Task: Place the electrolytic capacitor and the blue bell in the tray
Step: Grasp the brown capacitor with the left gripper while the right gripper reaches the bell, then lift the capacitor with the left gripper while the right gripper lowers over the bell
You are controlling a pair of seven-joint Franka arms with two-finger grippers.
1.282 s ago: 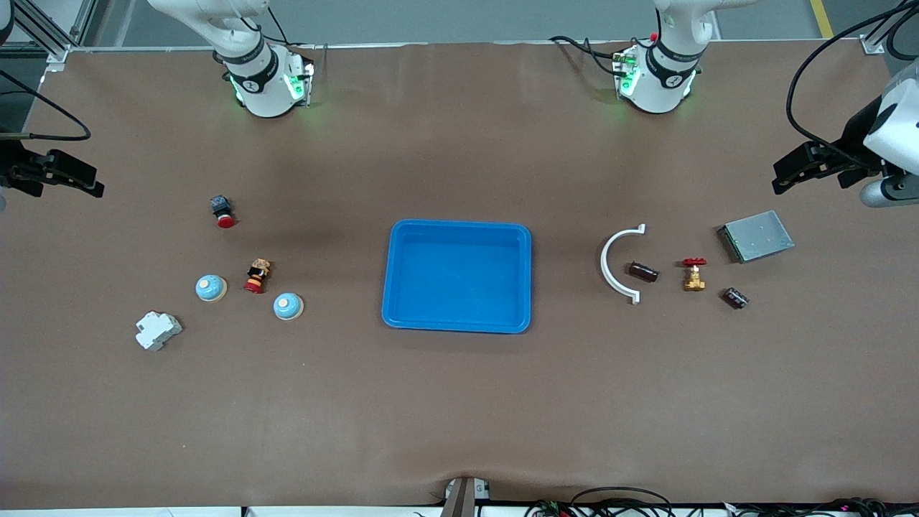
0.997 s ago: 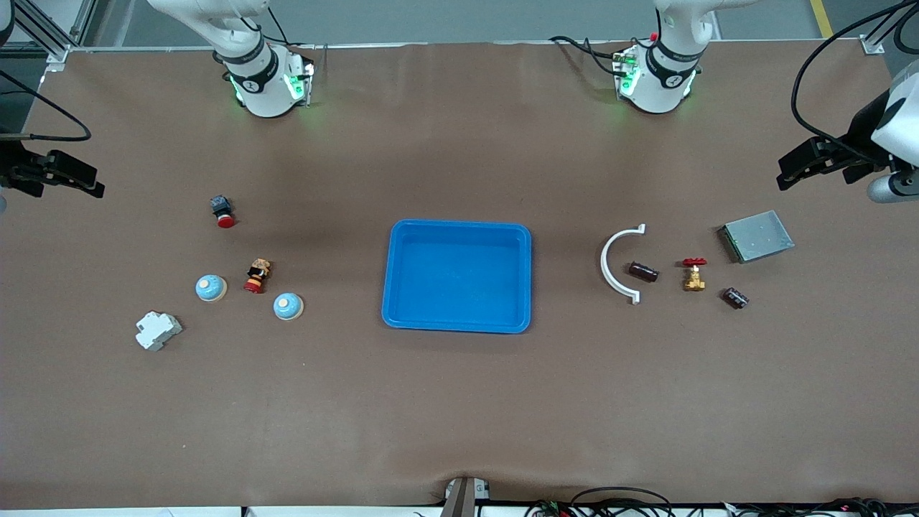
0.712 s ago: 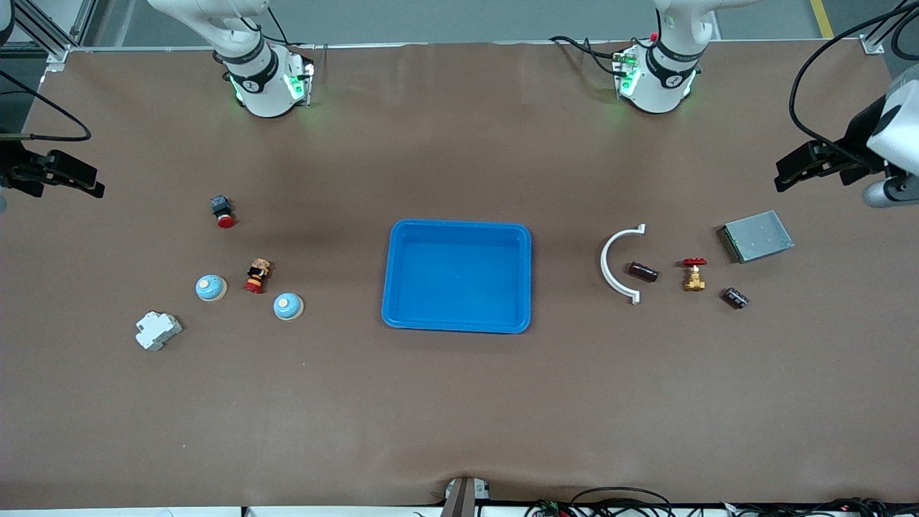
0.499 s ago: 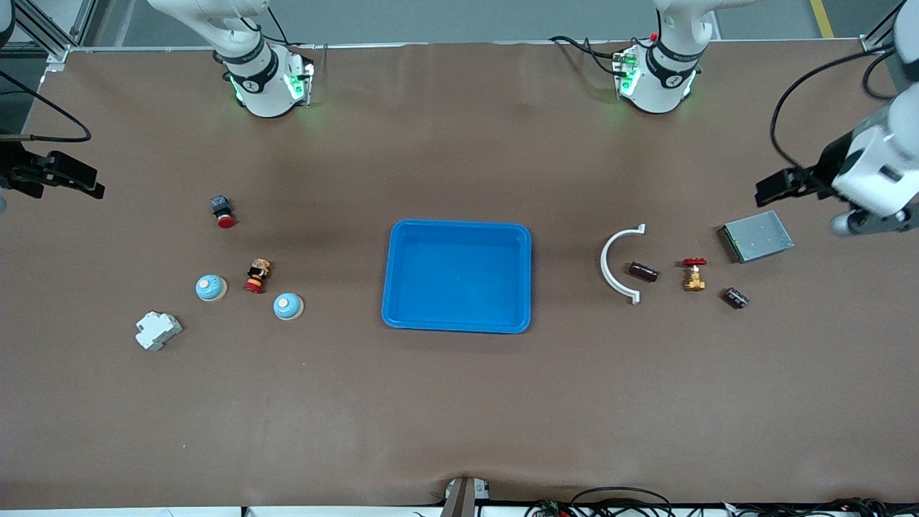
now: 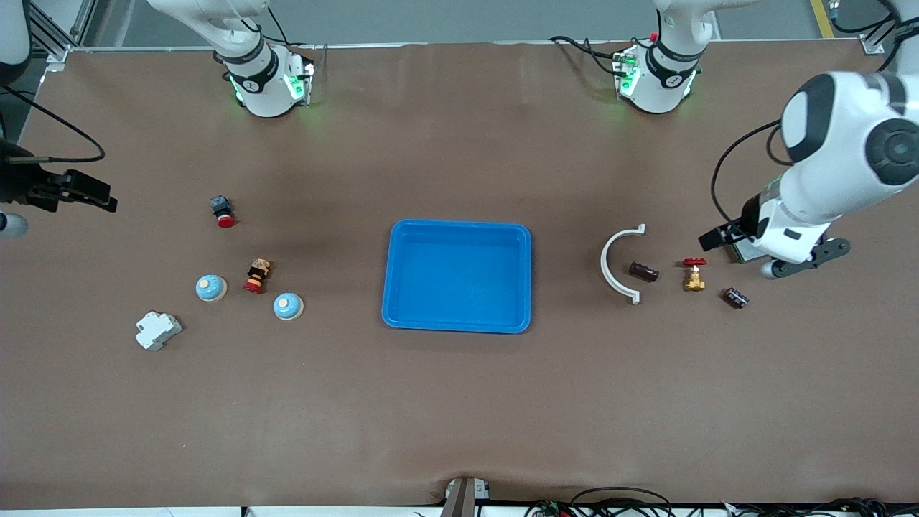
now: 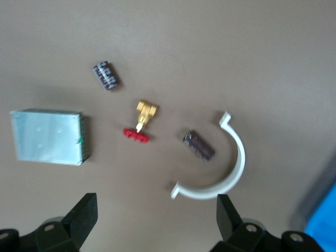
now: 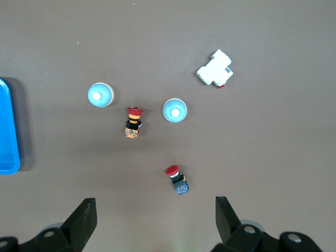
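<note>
Capacitor point(image 5: 644, 271) flat, lengthwise beside bracket point(image 5: 616, 264)

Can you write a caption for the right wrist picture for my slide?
Open right hand hovers over the brown table, above two round blue bells, two small toy figures and a white plastic block.

Blue tray point(image 5: 457, 322) mid-table, w/ two blue bells point(image 5: 288, 306) toward right arm's end.
</note>
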